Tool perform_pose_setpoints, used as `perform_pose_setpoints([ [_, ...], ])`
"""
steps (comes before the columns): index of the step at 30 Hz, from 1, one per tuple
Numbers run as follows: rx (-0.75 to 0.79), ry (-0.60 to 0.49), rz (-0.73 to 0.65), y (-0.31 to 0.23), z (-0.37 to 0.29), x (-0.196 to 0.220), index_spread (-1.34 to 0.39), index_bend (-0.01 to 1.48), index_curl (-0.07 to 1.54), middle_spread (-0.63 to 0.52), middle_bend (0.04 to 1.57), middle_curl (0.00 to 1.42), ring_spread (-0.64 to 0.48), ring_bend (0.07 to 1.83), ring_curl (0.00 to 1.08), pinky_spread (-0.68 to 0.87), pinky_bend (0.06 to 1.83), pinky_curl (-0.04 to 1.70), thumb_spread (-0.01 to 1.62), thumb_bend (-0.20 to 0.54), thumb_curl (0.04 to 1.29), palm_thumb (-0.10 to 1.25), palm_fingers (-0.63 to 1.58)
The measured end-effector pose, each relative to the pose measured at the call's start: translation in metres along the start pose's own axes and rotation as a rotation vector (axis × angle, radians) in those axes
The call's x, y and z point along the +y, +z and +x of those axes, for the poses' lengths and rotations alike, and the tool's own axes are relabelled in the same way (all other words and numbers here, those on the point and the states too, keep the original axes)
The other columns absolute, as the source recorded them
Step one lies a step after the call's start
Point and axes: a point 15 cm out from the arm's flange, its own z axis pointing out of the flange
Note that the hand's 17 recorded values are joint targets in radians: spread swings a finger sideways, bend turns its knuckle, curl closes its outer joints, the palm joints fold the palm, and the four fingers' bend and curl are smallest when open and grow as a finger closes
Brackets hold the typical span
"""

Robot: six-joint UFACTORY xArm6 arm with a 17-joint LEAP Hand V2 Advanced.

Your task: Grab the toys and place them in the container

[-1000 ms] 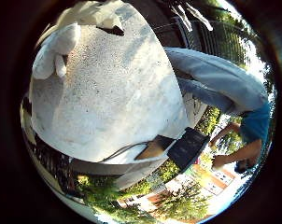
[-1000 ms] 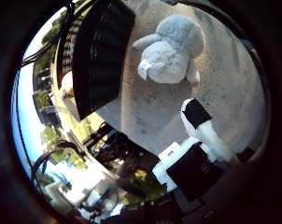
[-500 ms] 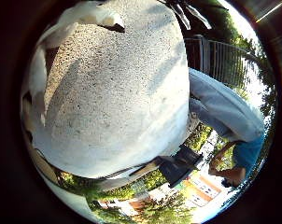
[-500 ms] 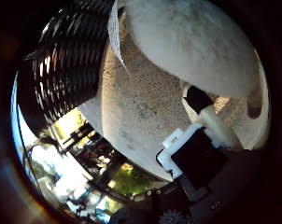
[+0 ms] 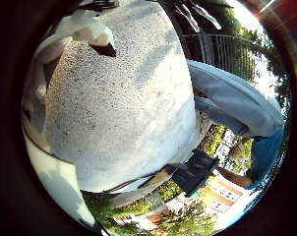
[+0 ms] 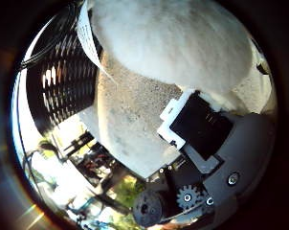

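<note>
One plush toy (image 6: 173, 43) fills the hand's (image 6: 197, 124) palm, grip unclear; black mesh container (image 6: 63, 86) beside.

Hand (image 6: 197, 129): construction of white and black parts. One black block-shaped segment is framed by a white bracket with a stepped edge. Grey body panel beneath carries a round screw. A small toothed gear and a black cylindrical housing sit at the base.
</note>
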Motion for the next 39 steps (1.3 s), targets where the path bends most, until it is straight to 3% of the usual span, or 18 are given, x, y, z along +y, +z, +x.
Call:
perform_pose_setpoints([
  [8, -0.170, 0.075, -0.121, -0.052, -0.020, 0.051, -0.91, 0.54, 0.34, -0.24, 1.15, 0.95, -0.10, 1.33, 0.80, 0.24, 1.45, 0.71, 1.08, -0.005, 0.57, 1.03, 0.99],
  [14, -0.321, 0.112, -0.155, -0.141, -0.046, 0.088, -1.01, 0.62, 0.42, -0.24, 1.19, 1.00, -0.12, 1.37, 0.83, 0.20, 1.51, 0.76, 1.11, -0.013, 0.60, 1.04, 0.93],
  [21, -0.364, 0.096, -0.093, -0.268, -0.079, 0.110, -1.12, 0.67, 0.56, -0.23, 1.24, 1.05, -0.13, 1.43, 0.87, 0.17, 1.57, 0.81, 1.13, -0.016, 0.63, 1.02, 0.85],
  [30, -0.357, -0.060, -0.040, -0.343, -0.179, 0.056, -1.21, 0.66, 0.78, -0.22, 1.30, 1.08, -0.14, 1.49, 0.89, 0.14, 1.62, 0.86, 1.14, -0.020, 0.66, 1.00, 0.77],
  [34, -0.355, -0.065, -0.034, -0.340, -0.218, 0.022, -1.23, 0.63, 0.88, -0.22, 1.32, 1.09, -0.14, 1.52, 0.89, 0.13, 1.63, 0.88, 1.16, -0.033, 0.65, 0.93, 0.71],
  [39, -0.373, -0.043, -0.061, -0.290, -0.251, -0.025, -1.19, 0.57, 0.99, -0.19, 1.26, 1.03, -0.07, 1.51, 0.83, 0.16, 1.52, 0.88, 1.20, -0.020, 0.63, 0.90, 0.60],
])
